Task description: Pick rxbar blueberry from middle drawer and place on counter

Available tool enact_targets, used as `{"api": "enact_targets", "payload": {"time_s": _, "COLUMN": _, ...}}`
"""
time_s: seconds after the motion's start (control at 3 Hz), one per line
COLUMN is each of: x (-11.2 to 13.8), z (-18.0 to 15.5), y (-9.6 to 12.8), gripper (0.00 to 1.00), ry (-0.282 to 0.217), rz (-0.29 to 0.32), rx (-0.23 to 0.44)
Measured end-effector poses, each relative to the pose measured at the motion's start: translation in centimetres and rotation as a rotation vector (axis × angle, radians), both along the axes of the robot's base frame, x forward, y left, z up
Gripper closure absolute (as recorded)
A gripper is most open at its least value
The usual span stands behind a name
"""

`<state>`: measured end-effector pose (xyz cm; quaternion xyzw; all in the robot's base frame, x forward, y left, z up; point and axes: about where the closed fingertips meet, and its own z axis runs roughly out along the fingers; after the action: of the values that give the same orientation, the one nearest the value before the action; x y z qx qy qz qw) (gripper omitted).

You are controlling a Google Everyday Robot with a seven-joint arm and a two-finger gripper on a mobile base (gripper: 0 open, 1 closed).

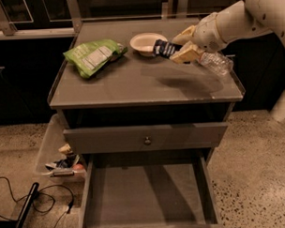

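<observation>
The arm (237, 19) is cut off at the right edge, and the middle drawer (145, 195), pulled out with a bare floor, runs off the bottom. The gripper (180, 45) hangs over the back right of the counter (146, 85), its tan fingers (188, 53) clenched on the rxbar blueberry (165, 48), which juts left beside a pale bowl (143, 41); whether they touch I cannot tell. A green snack bag (93, 55) lies at the left and a clear bottle (216, 63) at the right, while cables (28, 199) trail over the speckled floor (257, 177).

rxbar (165, 48) end inside tool (178, 47) above counter (146, 84)
</observation>
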<state>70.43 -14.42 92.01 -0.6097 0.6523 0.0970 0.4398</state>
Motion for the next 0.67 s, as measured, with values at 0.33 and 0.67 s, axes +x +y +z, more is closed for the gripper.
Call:
{"api": "enact_targets", "payload": {"time_s": 0.33, "x": 0.0, "z": -2.6, "y": 0.1, "gripper": 1.00, "ry": 0.106, "rz": -0.011, "rx": -0.051}}
{"api": "enact_targets", "payload": {"time_s": 0.67, "x": -0.2, "z": -5.0, "y": 0.3, "gripper": 1.00, "ry": 0.190, "rz": -0.011, "rx": -0.086}}
